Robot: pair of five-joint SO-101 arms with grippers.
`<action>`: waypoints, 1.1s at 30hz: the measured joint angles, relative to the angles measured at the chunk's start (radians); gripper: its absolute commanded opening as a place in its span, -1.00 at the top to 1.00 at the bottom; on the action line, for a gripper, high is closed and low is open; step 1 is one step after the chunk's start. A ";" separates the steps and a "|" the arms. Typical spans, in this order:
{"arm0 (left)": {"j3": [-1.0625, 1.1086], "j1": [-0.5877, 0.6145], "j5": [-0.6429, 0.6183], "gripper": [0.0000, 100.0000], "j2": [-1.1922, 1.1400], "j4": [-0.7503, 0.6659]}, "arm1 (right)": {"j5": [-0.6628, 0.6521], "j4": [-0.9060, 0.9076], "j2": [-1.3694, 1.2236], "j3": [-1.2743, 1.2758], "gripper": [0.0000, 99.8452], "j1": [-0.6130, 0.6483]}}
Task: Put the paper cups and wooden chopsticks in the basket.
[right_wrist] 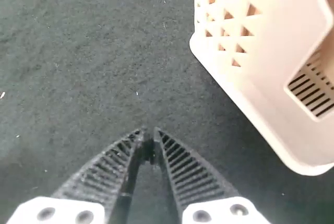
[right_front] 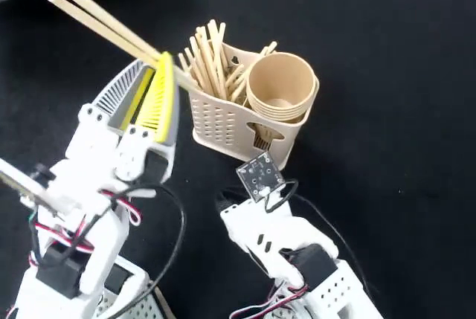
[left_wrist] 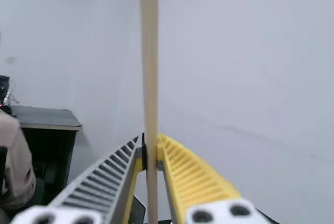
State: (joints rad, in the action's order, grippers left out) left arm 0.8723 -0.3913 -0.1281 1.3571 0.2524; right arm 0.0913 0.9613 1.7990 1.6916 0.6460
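A cream perforated basket stands mid-table with several wooden chopsticks upright in its left part and stacked paper cups in its right part. My left gripper, with one grey and one yellow finger, is raised just left of the basket and shut on a pair of chopsticks that slant up toward the far left. In the left wrist view a chopstick rises from between the fingers. My right gripper is shut and empty above the black cloth, close to the basket's near side.
Black cloth covers the table. The right arm's body lies near the front, below the basket. Cables and equipment line the far edge. A dark desk shows in the room behind in the left wrist view.
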 measured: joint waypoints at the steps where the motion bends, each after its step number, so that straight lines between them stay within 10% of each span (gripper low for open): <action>1: -0.023 -0.014 0.021 0.94 -0.032 0.000 | 0.000 0.000 0.000 0.000 0.98 -0.002; 15: -0.158 -0.003 0.074 0.94 -0.545 -0.080 | 0.000 0.011 0.000 0.000 0.97 0.000; 33: -0.008 0.074 0.074 0.93 -0.635 -0.245 | 0.000 0.011 0.000 0.000 0.97 0.000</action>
State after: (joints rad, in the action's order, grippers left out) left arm 0.8646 -0.3176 -0.0545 0.7219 0.0069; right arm 0.0913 0.9720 1.7990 1.6916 0.6460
